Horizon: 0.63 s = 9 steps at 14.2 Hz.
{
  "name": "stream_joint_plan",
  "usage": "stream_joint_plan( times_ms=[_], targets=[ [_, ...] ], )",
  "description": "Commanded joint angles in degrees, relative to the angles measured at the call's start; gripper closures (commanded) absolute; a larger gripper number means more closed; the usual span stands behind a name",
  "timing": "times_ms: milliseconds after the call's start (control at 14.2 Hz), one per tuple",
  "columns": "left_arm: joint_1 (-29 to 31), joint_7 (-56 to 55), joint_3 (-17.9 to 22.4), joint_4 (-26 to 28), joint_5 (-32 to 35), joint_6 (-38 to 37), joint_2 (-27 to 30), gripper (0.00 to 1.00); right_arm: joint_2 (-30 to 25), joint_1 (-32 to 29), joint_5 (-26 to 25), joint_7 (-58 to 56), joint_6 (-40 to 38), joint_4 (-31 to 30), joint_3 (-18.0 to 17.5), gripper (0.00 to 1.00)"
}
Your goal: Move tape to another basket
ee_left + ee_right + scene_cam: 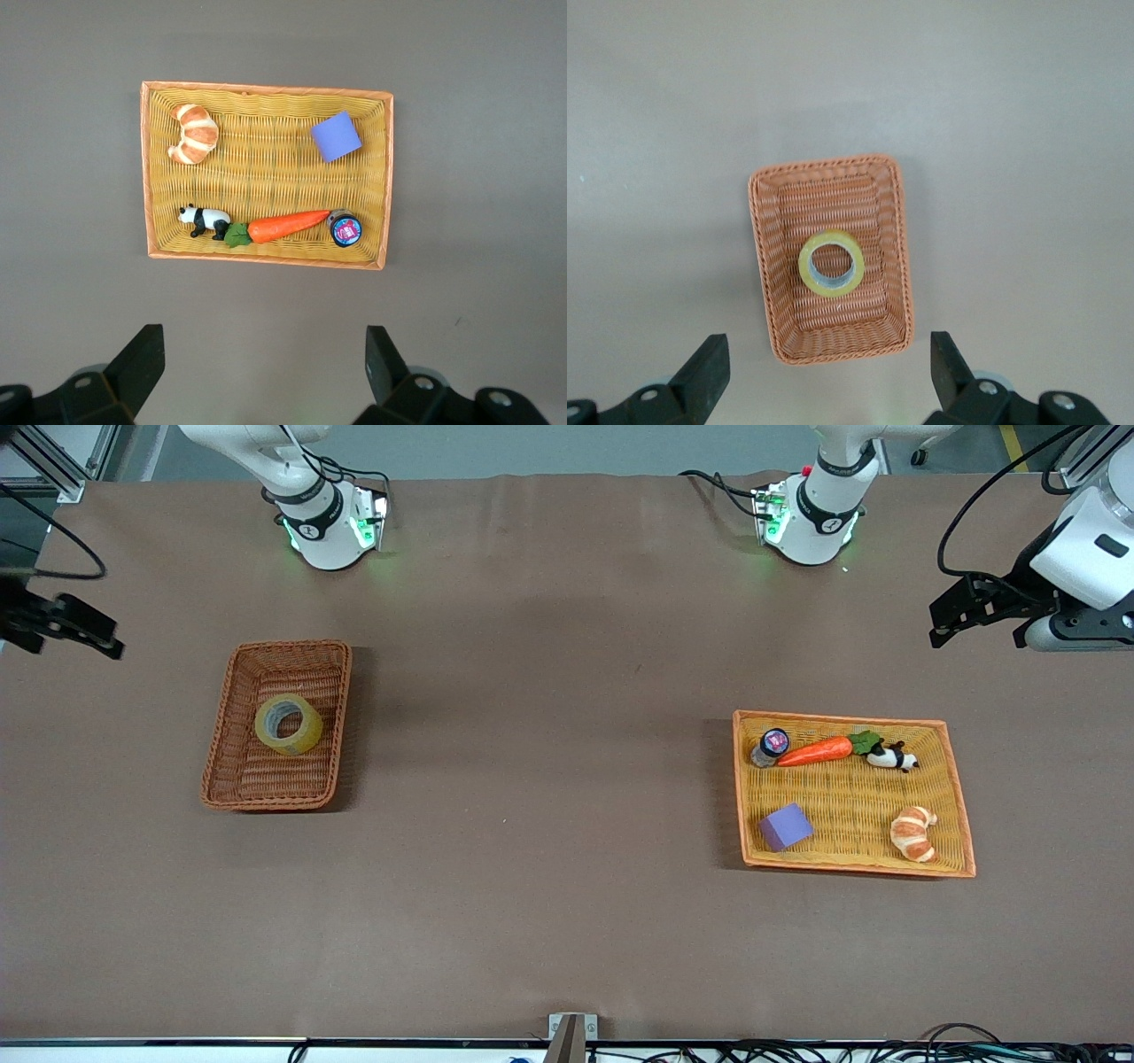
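Front view shows us the tape (289, 724) lying in the basket (232, 700). Both the right gripper (824, 372) and the left gripper (264, 367) hang wide open, empty, touching nothing.

Readable text: none in any view.
Small round jar (773, 744), upper left corner of the tray in the front view: its lid has a pink and blue printed label; the lettering cannot be made out.
Same jar in the left wrist view (345, 229), lower middle of the frame: red and blue label, again not legible.
Robot bases, top of the front view: each black collar bears a small white mark (309, 530), too small to read.
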State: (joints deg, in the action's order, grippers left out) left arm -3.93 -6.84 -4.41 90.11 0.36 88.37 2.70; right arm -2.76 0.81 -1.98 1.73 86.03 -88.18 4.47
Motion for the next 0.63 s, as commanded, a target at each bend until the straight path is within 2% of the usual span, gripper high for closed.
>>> stream_joint_plan(
  times_ms=[0, 281, 563],
  targets=[
    [0.33, 0.87, 0.02, -1.08, -0.35, -1.27, -0.24, 0.0, 2.15, -2.74, 1.19, 1.26, -1.3, 2.75, -2.01, 0.0],
    [0.33, 0.87, 0.02, -1.08, -0.27, -1.36, -0.24, 0.0, 2.15, -2.74, 3.47, 0.99, -1.83, 2.75, -1.83, 0.0],
    [0.33, 0.96, 0.11, -1.08, -0.36, -1.36, -0.15, 0.0, 2.15, -2.57, 3.47, 0.73, -1.83, 2.75, -1.83, 0.0]
  ],
)
